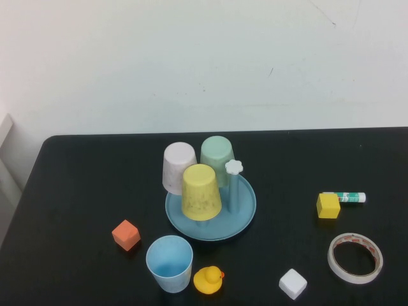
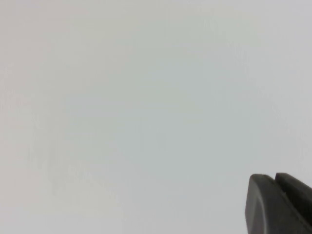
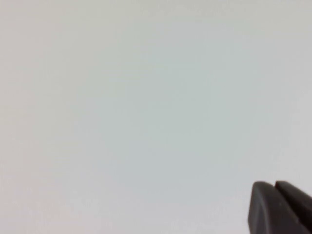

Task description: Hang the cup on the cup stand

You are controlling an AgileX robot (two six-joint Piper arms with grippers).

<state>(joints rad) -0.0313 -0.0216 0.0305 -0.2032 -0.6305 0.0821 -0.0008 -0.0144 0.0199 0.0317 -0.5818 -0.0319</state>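
Note:
The light blue cup (image 1: 169, 262) stands upright, mouth up, on the black table near its front edge, left of a yellow duck. Behind it is the cup stand (image 1: 239, 213), a round blue base with pegs. A yellow cup (image 1: 201, 192), a mint-green cup (image 1: 217, 159) and a pale lilac cup (image 1: 178, 167) hang upside down on it; one peg with a white flower cap (image 1: 234, 167) is bare. Neither arm shows in the high view. My left gripper (image 2: 274, 178) and my right gripper (image 3: 274, 185) are both shut, empty, facing only a blank white wall.
An orange cube (image 1: 126, 234) lies left of the cup and a yellow duck (image 1: 208, 280) right of it. A white cube (image 1: 292, 284), a tape roll (image 1: 355, 257), a yellow cube (image 1: 327, 206) and a glue stick (image 1: 345, 197) lie at the right.

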